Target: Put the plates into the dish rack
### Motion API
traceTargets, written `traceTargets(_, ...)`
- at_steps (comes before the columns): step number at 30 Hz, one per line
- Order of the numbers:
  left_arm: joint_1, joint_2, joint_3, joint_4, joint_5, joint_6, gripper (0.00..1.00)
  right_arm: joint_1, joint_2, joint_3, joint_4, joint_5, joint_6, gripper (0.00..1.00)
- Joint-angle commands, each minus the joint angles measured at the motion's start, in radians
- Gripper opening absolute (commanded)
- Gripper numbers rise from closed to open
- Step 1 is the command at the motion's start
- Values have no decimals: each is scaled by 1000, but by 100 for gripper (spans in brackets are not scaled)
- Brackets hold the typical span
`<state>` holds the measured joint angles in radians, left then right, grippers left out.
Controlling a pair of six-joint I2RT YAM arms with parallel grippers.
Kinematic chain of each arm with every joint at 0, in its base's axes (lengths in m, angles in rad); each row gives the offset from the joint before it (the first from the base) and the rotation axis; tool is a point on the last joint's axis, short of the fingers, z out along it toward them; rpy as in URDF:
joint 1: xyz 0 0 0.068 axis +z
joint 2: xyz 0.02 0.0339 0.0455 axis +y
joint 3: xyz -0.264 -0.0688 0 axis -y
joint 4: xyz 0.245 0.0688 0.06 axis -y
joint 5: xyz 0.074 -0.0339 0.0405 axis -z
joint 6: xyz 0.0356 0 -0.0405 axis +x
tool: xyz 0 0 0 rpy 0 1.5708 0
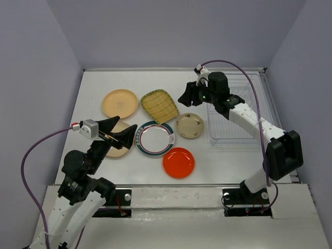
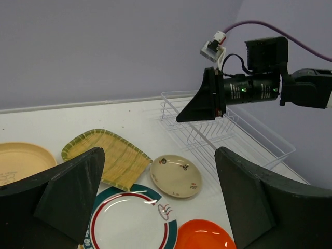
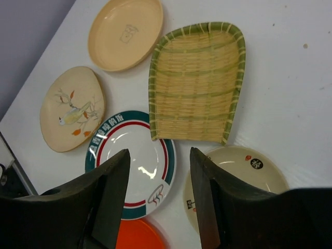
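Hovering right tool | jaws apart | yellow-green plate near, not touching

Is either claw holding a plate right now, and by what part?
Nothing is held. The left gripper and right gripper are both open and empty; the plates lie untouched.

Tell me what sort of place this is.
Probably a robot test booth, not a kitchen: plain purple walls box in a white table, with plates and a wire dish rack laid out.
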<state>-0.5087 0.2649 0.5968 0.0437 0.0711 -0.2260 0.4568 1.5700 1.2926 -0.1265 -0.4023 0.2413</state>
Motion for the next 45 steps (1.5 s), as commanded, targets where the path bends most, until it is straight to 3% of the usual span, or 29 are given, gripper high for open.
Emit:
traceTargets(1,1,-7,11,35,15,19,99,23,-47,-110,-13,19,46,54)
traceTargets(7,2,4,11,32,10,19,99,174,-8,-206,11,112,116,48)
traceTargets(10,1,7,11,28,1,19,99,184,4,-283,119,151,251,41)
traceTargets(16,1,13,9,35,21,16,99,184,45,-392,225,247,409,45)
traceTargets(32,1,4,8,38,27,16,99,194,280,-349,395,79,518,46)
traceTargets(35,1,-3,6,38,25,14,99,194,314,-349,439,36,552,41)
traceTargets(36,1,-4,6,38,24,16,99,194,317,-355,470,30,570,28)
traceTargets(39,1,-9,6,38,21,16,99,194,295,-360,475,23,581,13)
traceTargets(45,1,-7,5,39,24,11,99,194,194,-371,371,5,561,7)
